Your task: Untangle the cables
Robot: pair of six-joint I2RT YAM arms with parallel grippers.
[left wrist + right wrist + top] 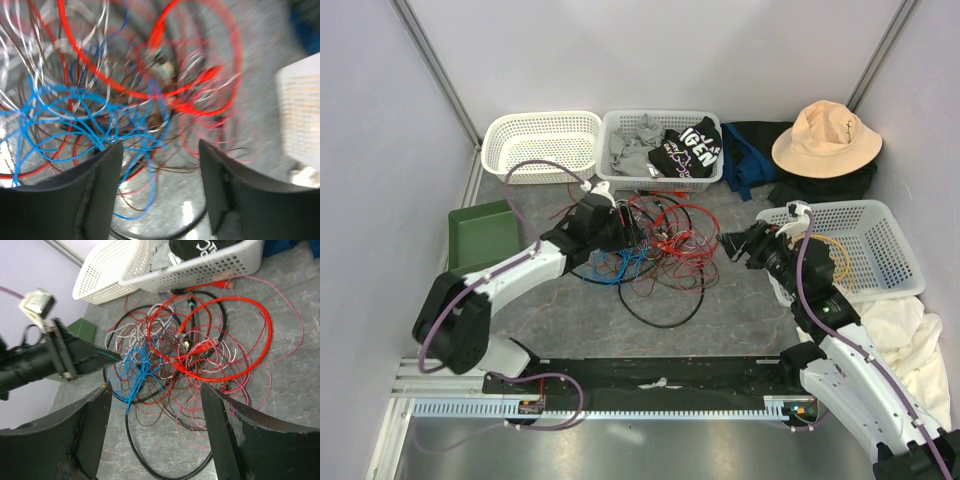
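Observation:
The cables (660,250) lie in a loose tangle on the grey table: red, pink, blue, white, brown and a thick black loop. My left gripper (623,235) is open, low over the tangle's left side. In the left wrist view its jaws (160,167) stand wide apart, with blue wires (75,112) and red cable (150,90) just beyond and below. My right gripper (728,244) is open and empty at the tangle's right edge. The right wrist view (156,407) looks down on the tangle (200,350) and shows the left gripper (92,357) to the left of the blue wires (135,367).
An empty white basket (540,145) and a basket of clothes (620,125) stand at the back. A white basket (880,225) on the right holds a yellow cable (837,255). There is also a green bin (482,235), a hat (825,135) and a white cloth (910,340).

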